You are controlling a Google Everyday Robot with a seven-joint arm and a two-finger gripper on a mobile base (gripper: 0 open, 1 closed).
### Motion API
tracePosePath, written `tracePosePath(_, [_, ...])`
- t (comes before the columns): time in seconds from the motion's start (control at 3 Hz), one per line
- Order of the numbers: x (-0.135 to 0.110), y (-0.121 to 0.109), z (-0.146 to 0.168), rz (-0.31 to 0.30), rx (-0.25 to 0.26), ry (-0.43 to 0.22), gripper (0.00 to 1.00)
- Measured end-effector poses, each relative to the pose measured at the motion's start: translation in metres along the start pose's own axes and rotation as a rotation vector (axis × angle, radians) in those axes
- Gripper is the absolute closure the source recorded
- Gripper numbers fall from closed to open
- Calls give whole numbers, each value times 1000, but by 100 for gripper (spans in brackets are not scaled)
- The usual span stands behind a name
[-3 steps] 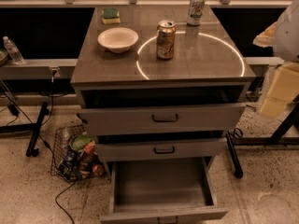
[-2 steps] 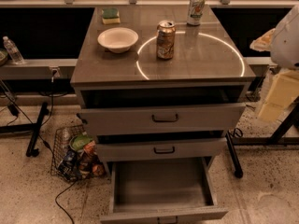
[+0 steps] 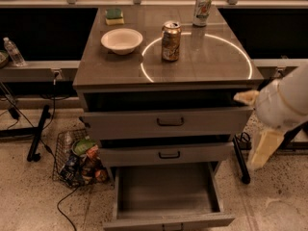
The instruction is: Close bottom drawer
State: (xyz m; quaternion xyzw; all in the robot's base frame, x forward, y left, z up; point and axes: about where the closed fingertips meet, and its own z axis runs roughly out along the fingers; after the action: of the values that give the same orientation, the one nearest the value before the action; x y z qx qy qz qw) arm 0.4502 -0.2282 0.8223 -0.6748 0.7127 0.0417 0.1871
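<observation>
Bottom drawer [image 3: 166,191] recorded pulled out. Tool [image 3: 263,150] observed right of cabinet [image 3: 168,86], clear of drawer; it is fully open.

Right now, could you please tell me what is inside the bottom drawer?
The bottom drawer shows only bare grey floor; its rear is covered by the middle drawer. The end effector hangs right of the cabinet.

Metal can [image 3: 170,41], glossy cabinet top [image 3: 207,57], matt bottom drawer [image 3: 166,192], smooth gripper [image 3: 262,148] to its right
</observation>
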Motion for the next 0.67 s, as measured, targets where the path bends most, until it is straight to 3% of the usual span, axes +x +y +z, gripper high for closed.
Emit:
tracePosePath(0.33, [33,22,65,-27,-71,-40,0])
tracePosePath(0.67, [33,23,68,-26,-72,-36,0])
